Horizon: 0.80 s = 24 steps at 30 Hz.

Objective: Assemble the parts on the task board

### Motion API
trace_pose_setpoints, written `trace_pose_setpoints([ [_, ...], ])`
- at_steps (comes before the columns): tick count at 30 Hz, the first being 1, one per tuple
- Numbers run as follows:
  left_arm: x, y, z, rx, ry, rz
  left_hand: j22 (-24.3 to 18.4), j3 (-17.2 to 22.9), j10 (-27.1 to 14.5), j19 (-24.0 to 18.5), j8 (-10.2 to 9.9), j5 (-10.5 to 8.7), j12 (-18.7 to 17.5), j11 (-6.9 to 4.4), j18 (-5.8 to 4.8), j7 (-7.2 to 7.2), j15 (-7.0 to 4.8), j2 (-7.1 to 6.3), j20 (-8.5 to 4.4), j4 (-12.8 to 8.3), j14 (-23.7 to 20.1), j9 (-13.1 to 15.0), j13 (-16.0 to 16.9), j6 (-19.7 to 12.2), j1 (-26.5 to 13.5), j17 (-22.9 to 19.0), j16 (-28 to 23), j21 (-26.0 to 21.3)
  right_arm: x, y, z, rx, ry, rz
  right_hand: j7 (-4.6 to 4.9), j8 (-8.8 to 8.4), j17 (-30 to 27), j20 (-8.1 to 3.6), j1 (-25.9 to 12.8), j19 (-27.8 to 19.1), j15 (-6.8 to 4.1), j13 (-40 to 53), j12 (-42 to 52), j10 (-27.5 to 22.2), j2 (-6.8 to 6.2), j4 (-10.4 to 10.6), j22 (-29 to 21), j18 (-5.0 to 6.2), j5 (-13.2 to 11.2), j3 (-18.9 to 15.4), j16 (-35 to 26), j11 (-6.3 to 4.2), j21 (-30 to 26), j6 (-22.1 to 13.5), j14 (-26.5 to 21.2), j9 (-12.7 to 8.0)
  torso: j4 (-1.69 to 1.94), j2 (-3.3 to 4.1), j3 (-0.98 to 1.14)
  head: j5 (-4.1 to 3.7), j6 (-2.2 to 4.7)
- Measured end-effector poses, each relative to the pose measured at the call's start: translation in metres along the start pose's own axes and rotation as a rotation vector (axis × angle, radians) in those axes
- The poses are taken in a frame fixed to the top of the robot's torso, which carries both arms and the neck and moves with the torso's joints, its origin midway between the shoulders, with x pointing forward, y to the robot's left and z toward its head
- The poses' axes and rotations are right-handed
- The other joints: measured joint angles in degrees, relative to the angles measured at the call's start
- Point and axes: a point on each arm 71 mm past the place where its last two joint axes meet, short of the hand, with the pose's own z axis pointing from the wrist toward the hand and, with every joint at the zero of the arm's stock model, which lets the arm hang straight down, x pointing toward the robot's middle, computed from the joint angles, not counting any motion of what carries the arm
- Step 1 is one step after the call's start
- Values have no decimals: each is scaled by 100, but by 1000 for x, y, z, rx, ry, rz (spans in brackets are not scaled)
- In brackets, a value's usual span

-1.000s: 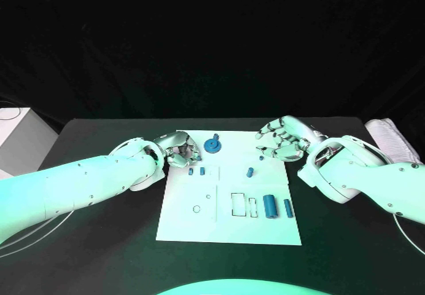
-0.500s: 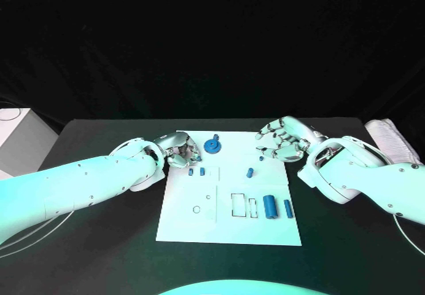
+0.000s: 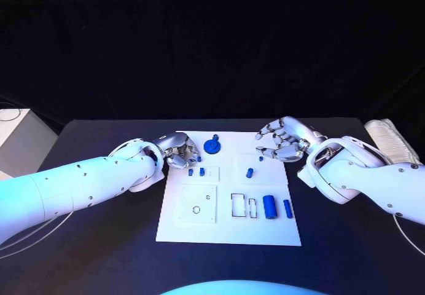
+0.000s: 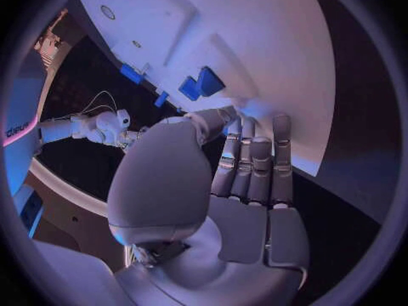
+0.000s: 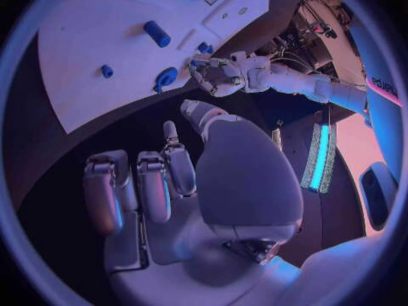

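The left hand's fingers (image 3: pixel 183 153) are curled loosely inward with nothing between them, poised over the left edge of the task board (image 3: pixel 184 227) near its far end; in the left wrist view they stand side by side, straight and close together, with the board's white face beyond them. Just past those fingertips, toward the robot, a pair of small blue pegs (image 3: pixel 196 171) stands on the board, close to the left hand (image 3: pixel 175 150) but not touching it. The right hand's fingers (image 3: pixel 276 142) are bent and apart, also holding nothing, over the board's far right corner, and a small blue peg (image 3: pixel 250 172) stands on the board a little nearer the robot than they are, apart from the right hand (image 3: pixel 285 139). Between the two hands, at the far end of the board, sits a round blue knob-like part (image 3: pixel 212 145). Well away from both hands, at the near right of the board, a thick blue cylinder (image 3: pixel 269 207) lies beside a thinner blue pin (image 3: pixel 287 208), next to a rectangular outlined slot (image 3: pixel 238 205). The board lies flat in the middle of the black worktop (image 3: pixel 97 246).
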Motion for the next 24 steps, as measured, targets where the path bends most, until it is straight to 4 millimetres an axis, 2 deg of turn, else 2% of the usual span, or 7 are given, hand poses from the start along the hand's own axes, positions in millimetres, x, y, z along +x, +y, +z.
trace_pose_setpoints([
  [19, -2, 2, -1, -15, -12, -1, -1, 0, -9, 0, -29, 0, 5, 9, 0, 23, 20, -23, 0, 0, -20, -29, 3, -67, -23, -9, 0, 0, 0, 0, 0, 0, 0, 0, 0, 0, 0, 0, 0, 0, 0, -1, 0, 0, 0, 0, -1, 0, 0, 0, 0, 0, 0, 0, 0, 0, 1, 3, -3, 9, -7],
  [22, -3, 3, -1, -17, -15, -3, -1, -11, -50, 0, -108, 0, 31, 50, 0, 65, 31, -66, 0, 11, -31, -61, 13, -172, -66, -45, 0, 0, 0, 0, 0, 0, 0, -1, 0, 22, 0, 0, -12, 0, 0, -1, 0, 0, -12, -18, -1, 0, 0, 18, 0, 0, -23, 0, 0, -7, 1, 3, -3, 10, -7],
  [24, -5, 4, -1, -19, -22, -7, -10, -66, -95, -12, -254, 0, 50, 91, 0, 104, 61, -145, 12, 66, -61, -141, 24, -402, -145, -81, 0, 0, 0, 0, 0, 0, 0, -1, 0, 22, 0, 0, -23, 0, 0, -1, 0, 0, -23, -25, -1, 0, 0, 25, 0, 0, -23, 0, 0, -7, 1, 3, -3, 11, -7],
])
